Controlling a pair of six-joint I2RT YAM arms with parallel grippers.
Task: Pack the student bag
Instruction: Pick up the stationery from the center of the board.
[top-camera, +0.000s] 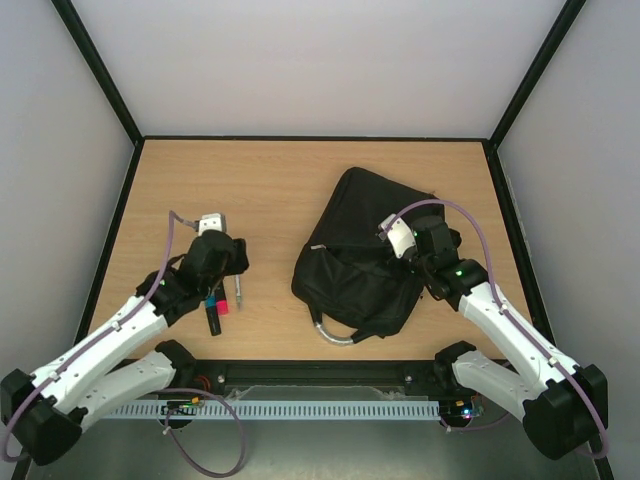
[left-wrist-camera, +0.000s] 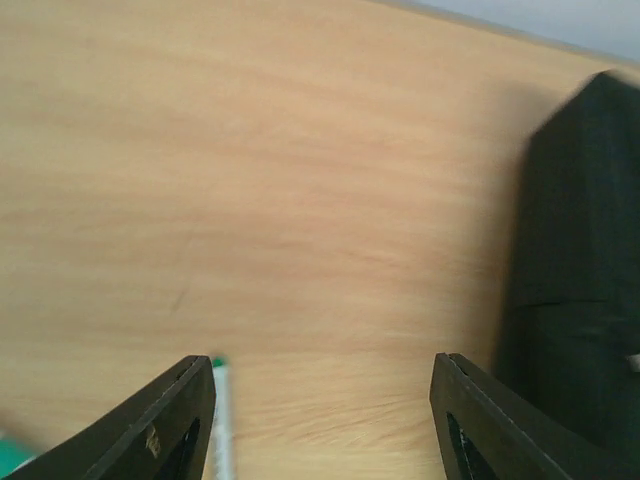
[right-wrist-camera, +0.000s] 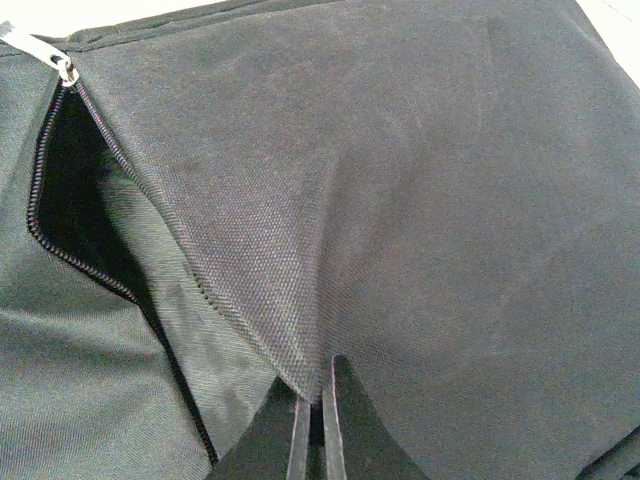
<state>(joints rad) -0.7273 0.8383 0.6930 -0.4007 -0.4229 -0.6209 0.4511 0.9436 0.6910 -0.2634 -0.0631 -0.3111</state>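
Black student bag (top-camera: 355, 250) clamped in right pincer (right-wrist-camera: 321, 385); left pincer (left-wrist-camera: 322, 365) apart, pens (top-camera: 216, 315) half-hidden.

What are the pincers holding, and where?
The right pincer pinches the student bag by the fabric flap beside its open zipper. The left pincer is open, holding nothing.

Top camera looked down on the whole table (top-camera: 270, 190) from behind the bases; wrist cameras sat close behind their jaws, left facing wood ahead, right facing student bag (right-wrist-camera: 450, 200) cloth, both patches shared overhead.
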